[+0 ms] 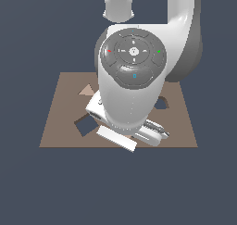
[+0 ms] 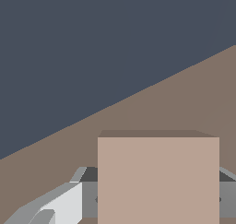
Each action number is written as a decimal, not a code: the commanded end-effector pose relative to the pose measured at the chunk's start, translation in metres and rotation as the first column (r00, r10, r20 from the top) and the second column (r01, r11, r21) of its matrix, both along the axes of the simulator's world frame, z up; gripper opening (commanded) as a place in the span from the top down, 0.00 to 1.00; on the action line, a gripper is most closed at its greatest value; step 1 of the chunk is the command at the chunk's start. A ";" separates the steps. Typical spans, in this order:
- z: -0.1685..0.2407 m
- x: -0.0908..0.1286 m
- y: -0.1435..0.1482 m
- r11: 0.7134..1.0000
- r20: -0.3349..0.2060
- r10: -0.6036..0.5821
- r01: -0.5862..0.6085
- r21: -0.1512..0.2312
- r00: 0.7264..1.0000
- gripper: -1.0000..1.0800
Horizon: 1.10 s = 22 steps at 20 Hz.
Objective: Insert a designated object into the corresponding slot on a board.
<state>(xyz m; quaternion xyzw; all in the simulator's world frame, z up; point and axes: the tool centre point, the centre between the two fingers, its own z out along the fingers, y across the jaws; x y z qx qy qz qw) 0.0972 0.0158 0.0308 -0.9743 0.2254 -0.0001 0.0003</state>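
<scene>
In the wrist view the designated object (image 2: 158,179), a flat light tan-pink square tile, fills the space between my grey fingers (image 2: 87,193). My gripper (image 2: 158,197) is shut on it, above the brown board (image 2: 184,98). In the exterior view the board (image 1: 55,127) lies flat, and my arm (image 1: 132,80) covers its middle and hides the tile and the fingertips. The slot (image 1: 84,125), a dark square cutout tilted like a diamond, shows just to the exterior view's left of my hand.
A small tan triangle (image 1: 87,90) rests on the board behind the slot. A smaller dark cutout (image 1: 161,103) shows on the exterior view's right of my arm. Dark blue-grey floor surrounds the board.
</scene>
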 end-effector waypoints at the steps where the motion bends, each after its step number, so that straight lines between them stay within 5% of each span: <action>1: 0.000 -0.001 0.000 1.000 0.000 0.012 -0.012 0.000 1.000 1.00; 13: 0.001 -0.013 -0.001 0.980 0.000 0.199 -0.199 0.000 0.980 1.00; 22: 0.002 -0.030 -0.007 0.890 0.000 0.457 -0.457 -0.001 0.890 1.00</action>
